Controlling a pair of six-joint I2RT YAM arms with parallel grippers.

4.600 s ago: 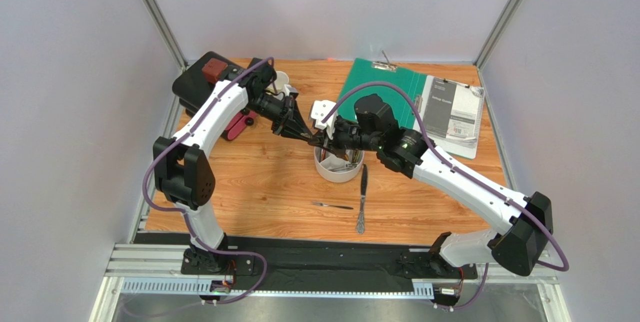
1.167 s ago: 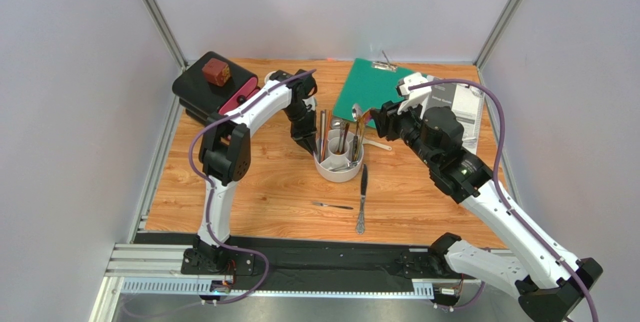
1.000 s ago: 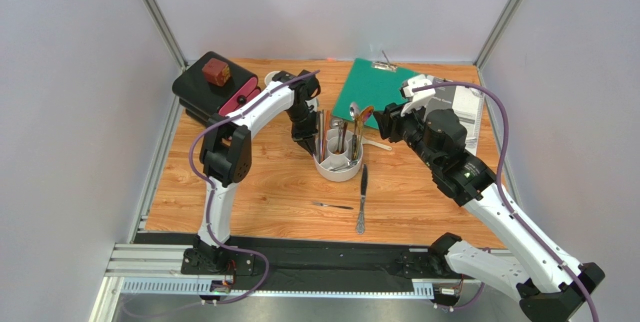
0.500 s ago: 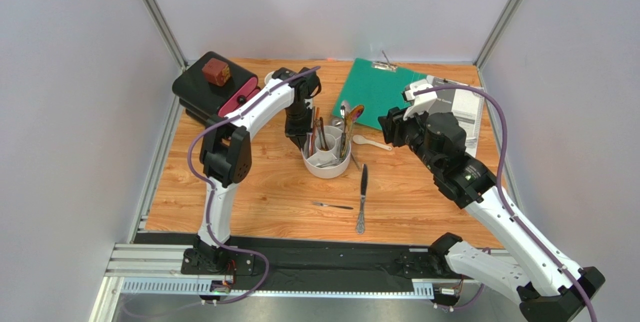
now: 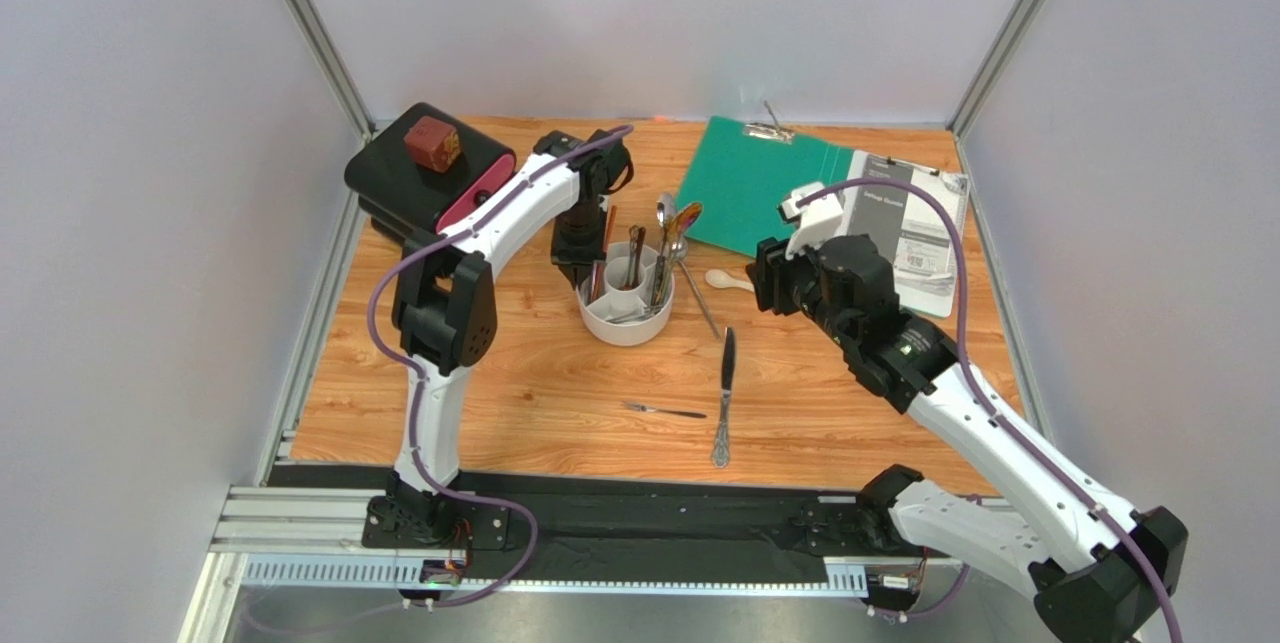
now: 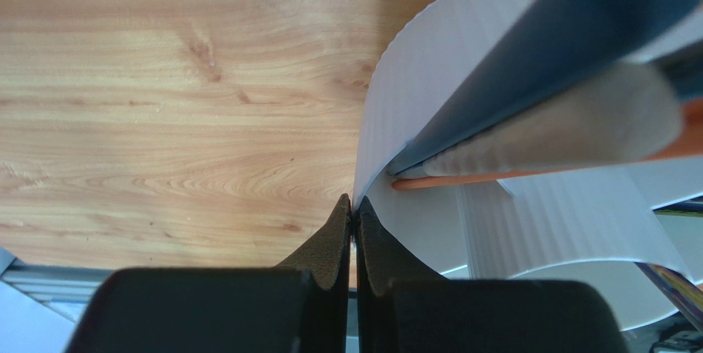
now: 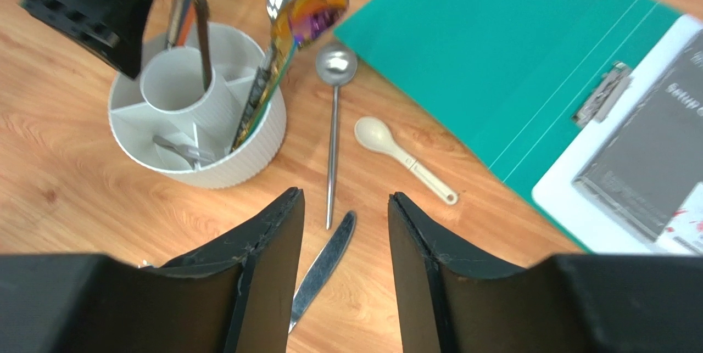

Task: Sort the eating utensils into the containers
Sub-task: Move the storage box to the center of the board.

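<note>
The round white holder (image 5: 619, 322) stands mid-table with several utensils upright in its compartments, among them an iridescent purple spoon (image 7: 318, 5). My left gripper (image 5: 580, 270) is shut on its left rim; in the left wrist view the pads (image 6: 343, 229) pinch the ribbed wall (image 6: 429, 65). My right gripper (image 7: 345, 201) hangs open and empty to the holder's right. Below it lie a silver spoon (image 7: 334, 122), a small white ceramic spoon (image 7: 396, 151) and a knife (image 7: 326, 262). The knife (image 5: 726, 388) and a small silver utensil (image 5: 666, 411) lie nearer the front.
A green clipboard (image 5: 759, 178) and a booklet on a white board (image 5: 909, 223) lie at the back right. A black box with a red block on it (image 5: 428, 163) stands at the back left. Grey walls close in both sides.
The left gripper has closed on the holder's rim and dragged it left. This uncovered the silver spoon on the table. The right gripper has moved right and opened partway.
</note>
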